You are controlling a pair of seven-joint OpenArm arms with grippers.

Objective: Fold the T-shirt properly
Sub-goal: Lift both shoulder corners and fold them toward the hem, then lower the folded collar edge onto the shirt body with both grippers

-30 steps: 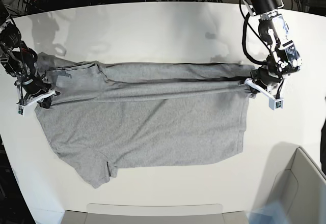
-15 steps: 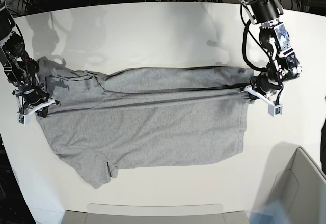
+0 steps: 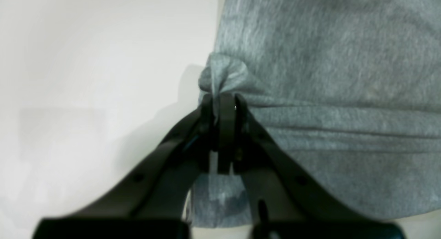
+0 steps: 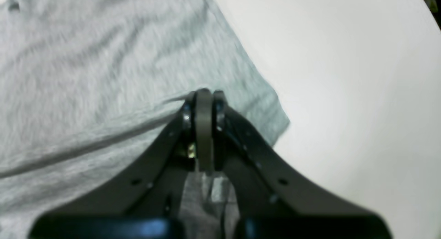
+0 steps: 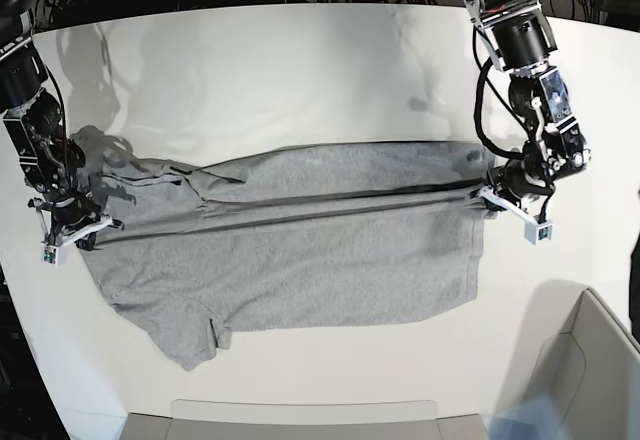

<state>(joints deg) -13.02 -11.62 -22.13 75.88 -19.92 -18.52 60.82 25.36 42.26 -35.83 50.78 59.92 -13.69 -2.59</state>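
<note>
Basically mid first fold. T-shirt [image 5: 300, 250] lies spread lengthwise across the white table [image 5: 300, 70], collar end toward the base view's left, hem end toward its right.

Left gripper [image 5: 503, 201] (right side in base view) is clamped narrow on a bunched bit of the hem-side corner; wrist view shows a small knot of grey cloth poking out past the closed jaws. Right gripper [image 5: 72, 225] (left side in base view) is pinched fully together on fabric at the shoulder/sleeve end; wrist view shows cloth running under and between the tips.

Between the two grips the far long edge is lifted and stretched into a taut line, laid over the body roughly a third of the way down. So my read: far side is being carried over toward the near side, not yet laid flat or released.

Left to do, as I judge it: finish and set this lengthwise fold, deal with the near sleeve [image 5: 195, 335] sticking out at lower left, then fold across. Upper-left sleeve area looks rumpled.

Grey bin corner [image 5: 585, 370] sits at lower right, clear of the shirt.
</note>
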